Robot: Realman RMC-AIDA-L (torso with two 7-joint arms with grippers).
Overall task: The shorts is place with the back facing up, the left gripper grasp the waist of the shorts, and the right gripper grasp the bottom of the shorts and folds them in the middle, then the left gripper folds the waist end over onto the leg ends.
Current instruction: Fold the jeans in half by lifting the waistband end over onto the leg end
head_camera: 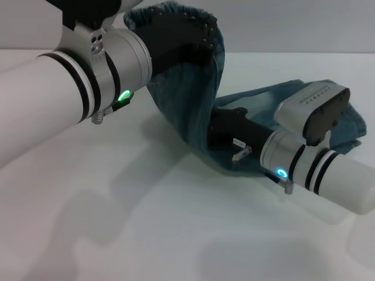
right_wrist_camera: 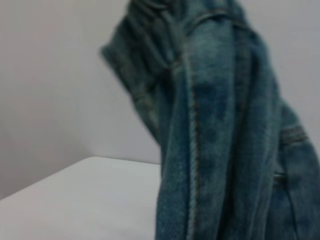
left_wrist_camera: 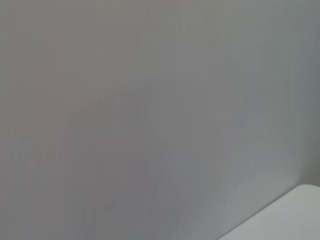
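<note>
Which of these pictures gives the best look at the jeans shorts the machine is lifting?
The head view: the shorts hang from the raised left tool toward the right tool. The right wrist view shows only close-up denim; the left wrist view shows none.

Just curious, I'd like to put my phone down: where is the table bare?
The white table is bare in front of both arms. It is crowded farther back, where the left end effector lifts the shorts and the right end effector meets them.

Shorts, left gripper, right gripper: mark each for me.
Shorts (head_camera: 187,117): head view, hanging denim mid-fold.
Left gripper (head_camera: 196,36): head view, black claw raised at the waist.
Right gripper (head_camera: 225,132): head view, black body against denim.
</note>
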